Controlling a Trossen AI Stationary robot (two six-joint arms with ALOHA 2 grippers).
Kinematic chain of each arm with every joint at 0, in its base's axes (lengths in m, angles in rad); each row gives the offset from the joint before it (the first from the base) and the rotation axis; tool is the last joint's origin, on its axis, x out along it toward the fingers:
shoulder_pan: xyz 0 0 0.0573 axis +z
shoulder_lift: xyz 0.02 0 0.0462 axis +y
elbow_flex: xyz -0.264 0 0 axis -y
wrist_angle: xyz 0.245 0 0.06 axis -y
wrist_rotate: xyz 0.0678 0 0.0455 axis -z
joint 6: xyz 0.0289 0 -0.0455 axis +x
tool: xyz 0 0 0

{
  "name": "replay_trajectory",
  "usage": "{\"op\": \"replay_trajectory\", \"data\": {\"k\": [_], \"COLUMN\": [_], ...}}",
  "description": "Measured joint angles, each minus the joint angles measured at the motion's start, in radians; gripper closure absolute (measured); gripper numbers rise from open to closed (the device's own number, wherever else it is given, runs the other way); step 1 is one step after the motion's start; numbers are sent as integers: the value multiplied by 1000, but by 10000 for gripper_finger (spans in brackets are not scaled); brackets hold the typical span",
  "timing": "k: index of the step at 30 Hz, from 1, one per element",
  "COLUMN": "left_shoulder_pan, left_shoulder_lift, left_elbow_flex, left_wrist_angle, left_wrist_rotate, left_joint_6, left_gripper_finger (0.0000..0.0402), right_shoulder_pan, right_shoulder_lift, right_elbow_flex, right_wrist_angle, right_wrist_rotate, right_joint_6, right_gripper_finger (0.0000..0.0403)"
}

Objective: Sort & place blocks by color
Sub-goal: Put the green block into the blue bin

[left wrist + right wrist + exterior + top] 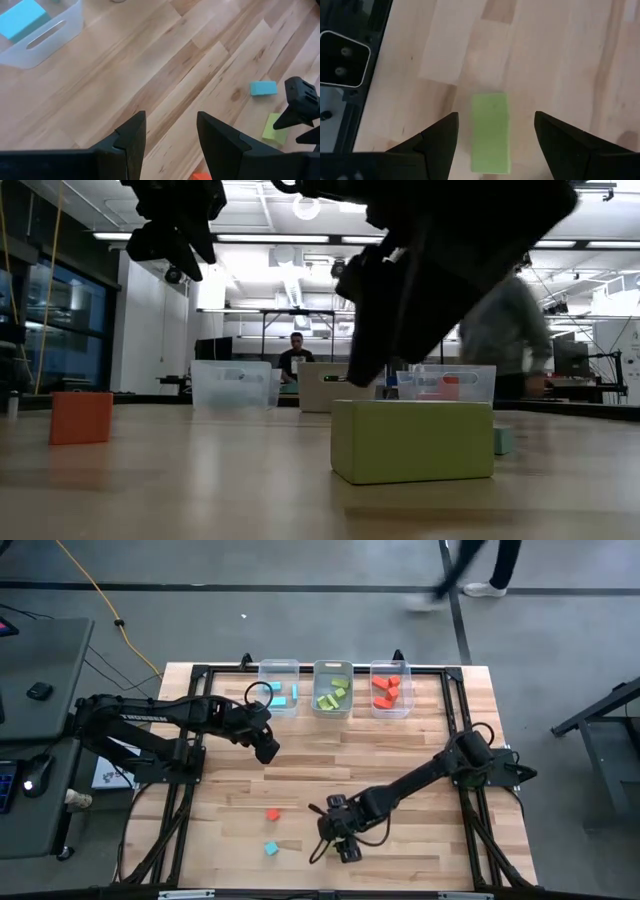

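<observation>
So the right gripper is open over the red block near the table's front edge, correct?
Not quite: the right gripper is open, but the block between its fingers is the green block, not a red one. The right wrist view shows it.

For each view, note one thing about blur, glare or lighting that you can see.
High view: the person walking past is smeared. Low view: ceiling lights glare, right gripper is a dark silhouette over the green block. Right wrist view: that block looks soft. Left wrist view: crisp wood grain.
</observation>
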Motion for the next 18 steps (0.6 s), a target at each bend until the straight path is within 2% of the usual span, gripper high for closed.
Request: {"op": "replay_trajectory", "data": {"k": [8, 13, 15, 18], "left_shoulder_pan": [0, 0, 0, 0], "left_shoulder_lift": [0, 0, 0, 0], "left_elbow_flex": [0, 0, 0, 0], "left_wrist_angle": [0, 0, 0, 0], "left_wrist_rotate": [2, 2, 2, 2], "left_joint_6": [9, 9, 10, 11], "left_gripper_finger": [245, 245, 245, 245], "right_shoulder_pan": [27, 30, 29, 28], "right_shoulder_lift": [47, 56, 56, 56], "right_elbow_flex": [0, 0, 0, 0], "right_wrist_angle": [-25, -30, -29, -30], "right_wrist_rotate": [9, 61, 80, 69], "right_joint_6": [40, 70, 76, 76], "right_gripper_finger": [151, 155, 169, 211]}}
